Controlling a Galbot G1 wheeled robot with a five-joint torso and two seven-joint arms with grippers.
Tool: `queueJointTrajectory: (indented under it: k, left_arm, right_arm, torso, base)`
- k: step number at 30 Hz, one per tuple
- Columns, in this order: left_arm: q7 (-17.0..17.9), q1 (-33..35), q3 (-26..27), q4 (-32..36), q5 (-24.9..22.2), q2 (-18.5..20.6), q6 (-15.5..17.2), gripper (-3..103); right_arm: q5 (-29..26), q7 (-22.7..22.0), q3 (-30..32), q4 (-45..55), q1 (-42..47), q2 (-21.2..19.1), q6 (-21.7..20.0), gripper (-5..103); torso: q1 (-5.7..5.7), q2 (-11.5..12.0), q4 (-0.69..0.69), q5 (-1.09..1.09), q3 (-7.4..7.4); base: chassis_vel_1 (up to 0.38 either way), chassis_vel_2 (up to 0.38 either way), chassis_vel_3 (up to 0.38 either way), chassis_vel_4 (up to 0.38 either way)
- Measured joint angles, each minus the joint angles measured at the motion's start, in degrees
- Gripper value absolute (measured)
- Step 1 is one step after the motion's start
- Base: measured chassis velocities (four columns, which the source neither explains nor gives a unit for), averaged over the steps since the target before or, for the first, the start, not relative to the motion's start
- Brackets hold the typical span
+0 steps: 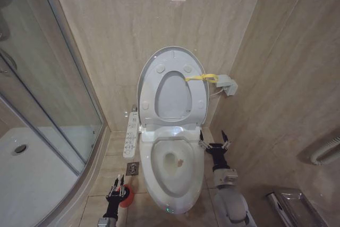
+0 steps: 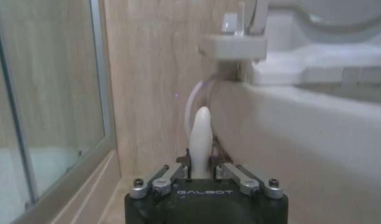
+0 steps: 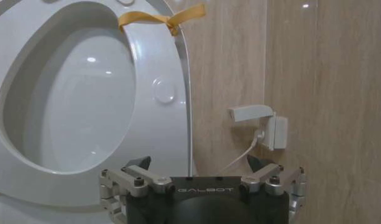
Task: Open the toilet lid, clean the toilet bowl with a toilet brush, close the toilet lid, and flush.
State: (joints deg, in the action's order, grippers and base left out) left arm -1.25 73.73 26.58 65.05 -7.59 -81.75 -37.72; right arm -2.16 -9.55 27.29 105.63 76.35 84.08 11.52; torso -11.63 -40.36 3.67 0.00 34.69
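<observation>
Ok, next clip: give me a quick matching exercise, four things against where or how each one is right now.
Things:
1. toilet lid
2. toilet brush
3. right gripper
4. yellow strap

States:
a. open, beside the bowl's right rim
b. raised against the wall
c. tied at the lid's edge
d. handle gripped by the left gripper, low on the bowl's left

Pairs: 1-b, 2-d, 3-a, 4-c
</observation>
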Motion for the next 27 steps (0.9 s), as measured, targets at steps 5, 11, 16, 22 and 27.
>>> queueJointTrajectory:
  k: [5, 11, 16, 22, 27]
  left_arm:
    - [0.15, 2.34, 0.06, 5.68, -0.05, 0.07, 0.67, 19]
    - [0.34, 6.07, 0.29, 13.80, 0.54, -0.05, 1.96, 19]
    - [2.90, 11.88, 1.23, 22.64, 6.57, -0.17, 1.40, 19]
    - [4.91, 17.65, 0.96, 30.98, 9.22, 0.02, 1.09, 19]
    - [5.01, 21.66, -0.52, 41.35, 8.21, 0.56, 2.75, 19]
  right_arm:
    - [0.00, 0.00, 0.00, 0.00, 0.00, 0.00, 0.00, 100]
    - [0.00, 0.00, 0.00, 0.00, 0.00, 0.00, 0.00, 100]
    - [0.00, 0.00, 0.00, 0.00, 0.00, 0.00, 0.00, 100]
    - [0.00, 0.00, 0.00, 0.00, 0.00, 0.00, 0.00, 100]
    - [0.00, 0.00, 0.00, -0.01, 0.00, 0.00, 0.00, 100]
  torso:
    - [0.00, 0.00, 0.01, 0.00, 0.00]
    - [0.00, 0.00, 0.00, -0.01, 0.00]
    - [0.00, 0.00, 0.00, 0.01, 0.00]
    - [0.00, 0.00, -0.01, 0.01, 0.00]
    - [0.00, 0.00, 0.01, 0.01, -0.01]
  base:
    - [0.000, 0.000, 0.000, 0.000]
    - [0.000, 0.000, 0.000, 0.000]
    - [0.000, 0.000, 0.000, 0.000]
    - [0.000, 0.000, 0.000, 0.000]
    - [0.000, 0.000, 0.000, 0.000]
